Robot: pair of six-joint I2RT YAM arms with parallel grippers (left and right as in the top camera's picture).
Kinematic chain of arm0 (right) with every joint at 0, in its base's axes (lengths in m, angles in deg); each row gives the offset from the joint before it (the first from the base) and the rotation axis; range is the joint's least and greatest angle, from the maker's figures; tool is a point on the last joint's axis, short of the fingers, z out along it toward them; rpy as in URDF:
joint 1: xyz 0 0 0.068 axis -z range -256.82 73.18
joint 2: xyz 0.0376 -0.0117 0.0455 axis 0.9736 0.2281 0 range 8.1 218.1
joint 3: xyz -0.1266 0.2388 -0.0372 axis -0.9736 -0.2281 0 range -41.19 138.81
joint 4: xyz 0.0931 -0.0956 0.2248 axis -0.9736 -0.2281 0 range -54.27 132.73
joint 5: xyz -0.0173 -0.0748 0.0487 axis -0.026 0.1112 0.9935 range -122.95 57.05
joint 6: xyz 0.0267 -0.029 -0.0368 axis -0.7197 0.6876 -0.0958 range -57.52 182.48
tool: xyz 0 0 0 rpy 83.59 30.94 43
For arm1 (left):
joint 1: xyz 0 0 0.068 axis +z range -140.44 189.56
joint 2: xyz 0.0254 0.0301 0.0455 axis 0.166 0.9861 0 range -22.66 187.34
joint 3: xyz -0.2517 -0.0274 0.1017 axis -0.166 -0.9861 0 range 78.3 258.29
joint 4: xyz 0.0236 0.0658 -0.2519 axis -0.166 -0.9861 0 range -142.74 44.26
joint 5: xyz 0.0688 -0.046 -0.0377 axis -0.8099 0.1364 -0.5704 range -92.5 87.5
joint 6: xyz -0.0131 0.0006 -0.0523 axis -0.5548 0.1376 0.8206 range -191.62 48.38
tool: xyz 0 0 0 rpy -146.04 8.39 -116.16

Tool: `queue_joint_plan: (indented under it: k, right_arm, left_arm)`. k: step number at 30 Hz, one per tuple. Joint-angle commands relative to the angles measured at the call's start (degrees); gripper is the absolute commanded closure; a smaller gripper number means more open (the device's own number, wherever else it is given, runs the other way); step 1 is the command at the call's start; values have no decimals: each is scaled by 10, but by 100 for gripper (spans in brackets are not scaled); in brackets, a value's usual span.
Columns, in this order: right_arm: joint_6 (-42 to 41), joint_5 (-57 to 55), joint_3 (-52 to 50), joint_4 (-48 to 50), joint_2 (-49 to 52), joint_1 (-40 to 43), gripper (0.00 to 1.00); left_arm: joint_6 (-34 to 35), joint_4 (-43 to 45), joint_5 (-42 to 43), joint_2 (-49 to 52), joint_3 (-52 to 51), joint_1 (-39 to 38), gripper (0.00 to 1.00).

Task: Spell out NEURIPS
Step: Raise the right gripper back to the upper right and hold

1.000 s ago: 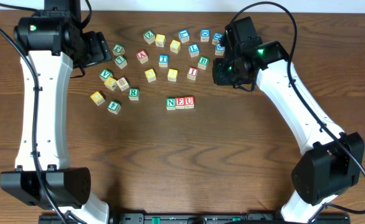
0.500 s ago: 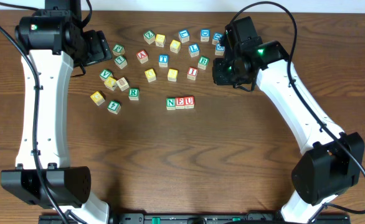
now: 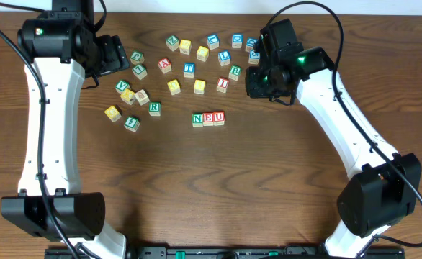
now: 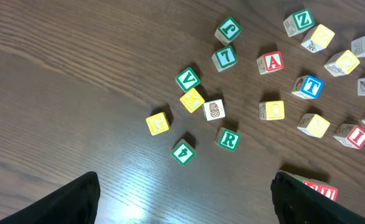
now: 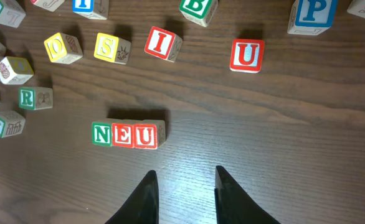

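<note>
Dark wooden table (image 3: 218,187), scattered letter cubes (image 3: 189,70), NEU row (image 3: 208,119)

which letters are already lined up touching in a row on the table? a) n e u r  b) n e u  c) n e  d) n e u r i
B: the three touching cubes read green N, red E, red U, while the green R sits apart from them.
</note>
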Motion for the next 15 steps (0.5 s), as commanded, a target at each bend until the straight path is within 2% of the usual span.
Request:
queue_joint_plan:
  k: [1, 15]
  right_arm:
    - [6, 2, 11, 2, -14, 4, 75]
    - [6, 2, 11, 11, -14, 3, 73]
  left_arm:
    - [-1, 2, -1, 8, -2, 1, 13]
    - [1, 8, -1, 8, -2, -17, 13]
